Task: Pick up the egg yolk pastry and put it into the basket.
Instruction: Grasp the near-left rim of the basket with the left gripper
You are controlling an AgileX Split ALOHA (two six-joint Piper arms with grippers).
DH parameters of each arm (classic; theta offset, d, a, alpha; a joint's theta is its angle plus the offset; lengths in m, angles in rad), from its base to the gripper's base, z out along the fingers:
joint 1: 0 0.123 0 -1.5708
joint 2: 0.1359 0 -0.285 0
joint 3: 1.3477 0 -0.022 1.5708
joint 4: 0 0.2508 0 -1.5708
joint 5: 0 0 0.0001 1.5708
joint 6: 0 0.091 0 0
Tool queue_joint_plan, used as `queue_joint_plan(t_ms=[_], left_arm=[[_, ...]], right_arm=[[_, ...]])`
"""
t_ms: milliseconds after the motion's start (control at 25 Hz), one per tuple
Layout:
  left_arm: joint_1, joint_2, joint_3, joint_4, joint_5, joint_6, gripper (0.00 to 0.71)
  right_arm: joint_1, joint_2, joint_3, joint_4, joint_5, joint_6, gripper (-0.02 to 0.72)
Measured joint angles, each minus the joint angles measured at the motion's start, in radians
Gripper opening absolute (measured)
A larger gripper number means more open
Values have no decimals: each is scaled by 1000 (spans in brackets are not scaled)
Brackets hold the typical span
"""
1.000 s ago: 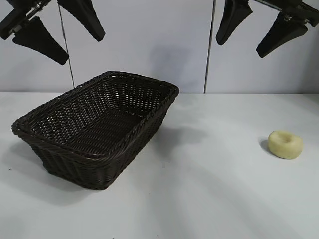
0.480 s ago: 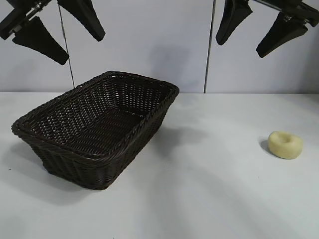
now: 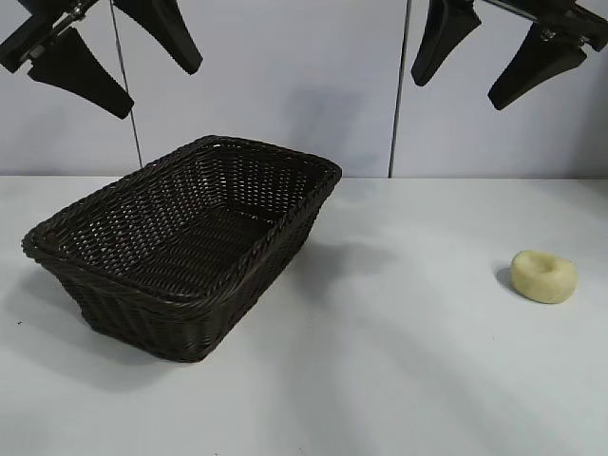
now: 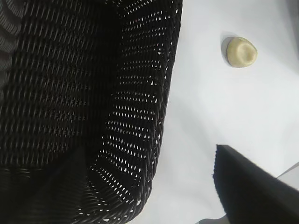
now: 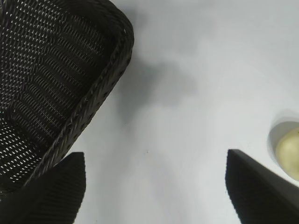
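The egg yolk pastry (image 3: 543, 275) lies flat on the white table (image 3: 399, 380), at the right side in the exterior view, with its dimpled top facing up. It is well apart from the dark-brown wicker basket (image 3: 180, 237), which stands on the left part of the table and holds nothing. The right gripper (image 3: 494, 47) hangs high above the table, up and a little left of the pastry, with its two fingers spread wide. The left gripper (image 3: 109, 52) hangs high over the basket's far left side, its fingers also spread apart.
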Motion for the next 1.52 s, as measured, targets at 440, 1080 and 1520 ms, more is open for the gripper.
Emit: queue_joint_plan(t_ms=[440,1080,1520], left_arm=[[0,-12,0,92,48,-368,550],[-162,-171,221,317,-38,-701,550],[-162,-190,422,325,-240,-959,550]], right_arm=[[0,0,0,0,0,0,590],[0,0,0,0,22,0,590],[0,0,0,0,24,0,590]])
